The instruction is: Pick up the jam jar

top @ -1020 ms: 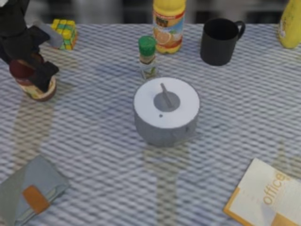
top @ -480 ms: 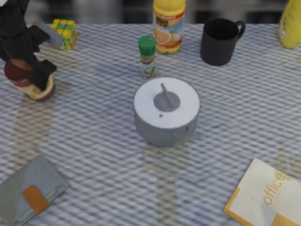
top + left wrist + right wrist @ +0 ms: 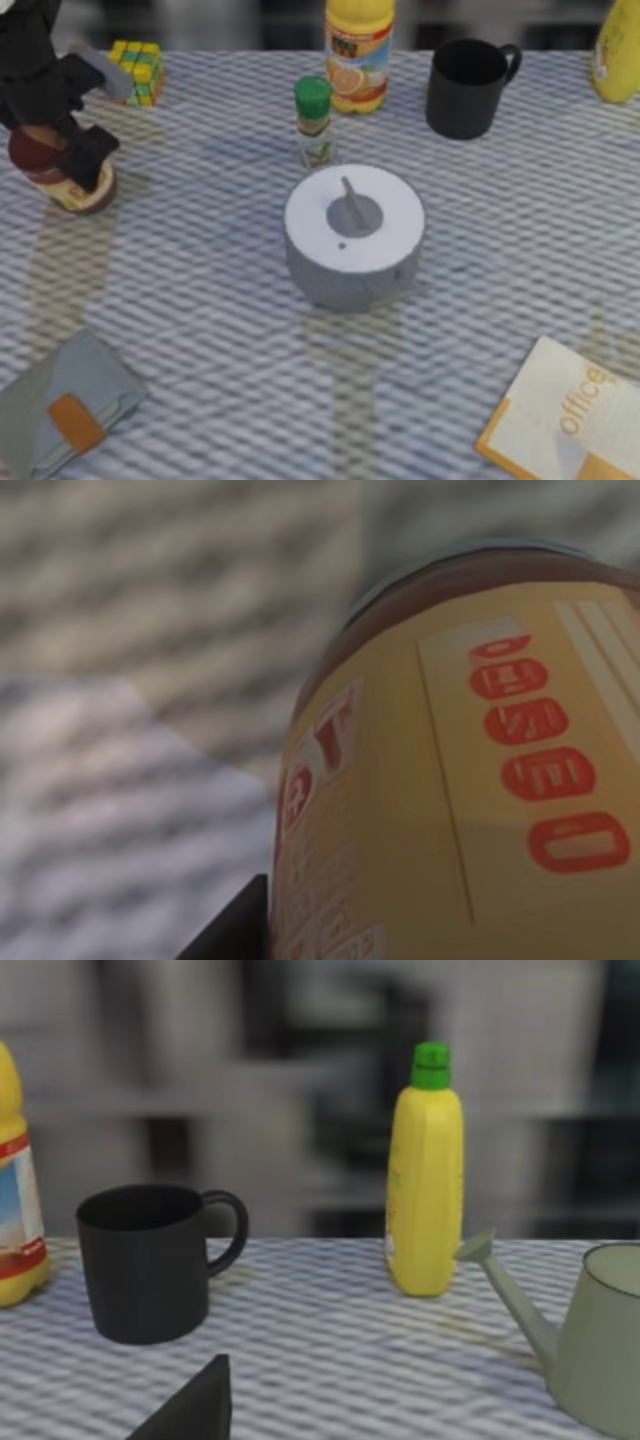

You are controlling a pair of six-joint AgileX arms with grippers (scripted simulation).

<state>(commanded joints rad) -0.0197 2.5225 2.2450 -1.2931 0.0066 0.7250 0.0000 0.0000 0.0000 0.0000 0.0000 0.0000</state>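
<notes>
The jam jar, with a dark red lid and an orange-yellow label, is at the far left of the table in the top view and leans over. My left gripper is shut on it, its black fingers clamped across the jar's body. In the left wrist view the label fills most of the picture, with one black fingertip pressed against its side. My right arm is out of the top view; only a dark part of my right gripper shows in the right wrist view, over the cloth.
A colour cube sits behind the jar. A green-capped spice bottle, an orange juice bottle, a black mug and a yellow bottle stand at the back. A grey lidded pot is mid-table, a grey wallet front left, a booklet front right.
The jar's lid has swung a little to the left and the jar leans more than a second ago. Over the last half second almost nothing moved.
</notes>
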